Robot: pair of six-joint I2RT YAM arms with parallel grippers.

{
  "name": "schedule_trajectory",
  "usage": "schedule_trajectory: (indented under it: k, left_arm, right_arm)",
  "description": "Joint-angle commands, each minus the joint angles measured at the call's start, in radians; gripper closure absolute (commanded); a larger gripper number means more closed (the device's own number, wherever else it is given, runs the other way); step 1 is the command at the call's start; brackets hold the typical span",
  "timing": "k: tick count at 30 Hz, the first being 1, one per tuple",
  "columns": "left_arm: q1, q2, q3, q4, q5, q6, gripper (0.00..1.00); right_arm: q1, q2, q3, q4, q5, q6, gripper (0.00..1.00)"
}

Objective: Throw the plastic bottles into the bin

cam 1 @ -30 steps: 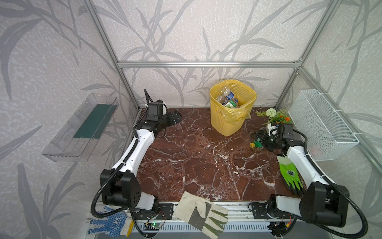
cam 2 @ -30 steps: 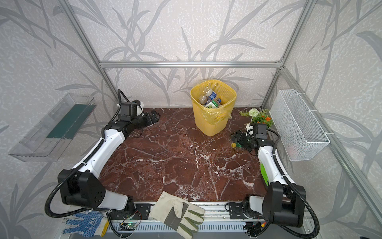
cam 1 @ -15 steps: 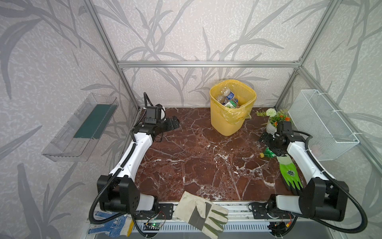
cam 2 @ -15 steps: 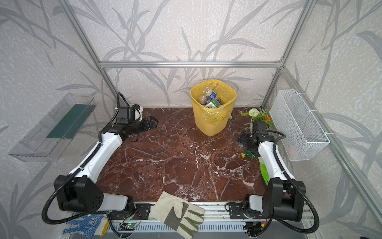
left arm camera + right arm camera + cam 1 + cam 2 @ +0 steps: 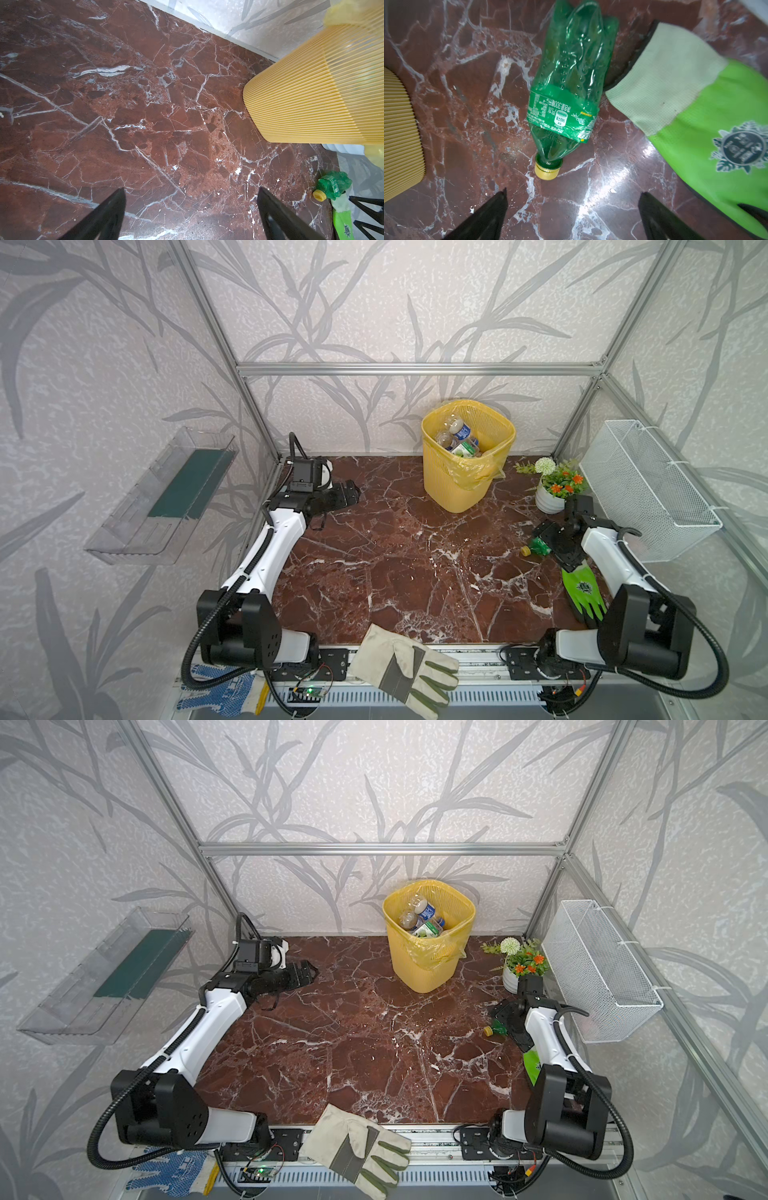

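**Right wrist view: crushed green bottle (image 5: pixel 569 93) down on the table (image 5: pixel 467 124)**

Several clear bottles (image 5: pixel 459 436) lie inside the yellow bin (image 5: pixel 457 489) at the back of the table. The green one, yellow cap on, lies flat just beside a green glove (image 5: pixel 695 116). Right gripper (image 5: pixel 573 193) hovers above it, jaws wide apart, holding nothing. Left gripper (image 5: pixel 191 189) is raised near the far left corner, jaws spread, empty too.
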Motion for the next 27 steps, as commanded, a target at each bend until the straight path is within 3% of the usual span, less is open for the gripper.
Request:
schedule_trajectory:
  k: [1, 15, 27]
  left_arm:
    - [0.009, -0.009, -0.014, 0.007, 0.017, 0.017, 0.02]
    - [0.013, 0.014, -0.018, 0.015, 0.051, 0.011, 0.03]
    - [0.015, 0.021, -0.016, 0.02, 0.078, 0.007, 0.03]
  right_arm:
    - [-0.001, 0.079, 0.073, 0.023, -0.022, -0.018, 0.01]
    - [0.001, 0.236, 0.15, 0.094, -0.019, -0.036, 0.01]
    - [-0.001, 0.176, 0.107, 0.061, 0.028, -0.047, 0.01]
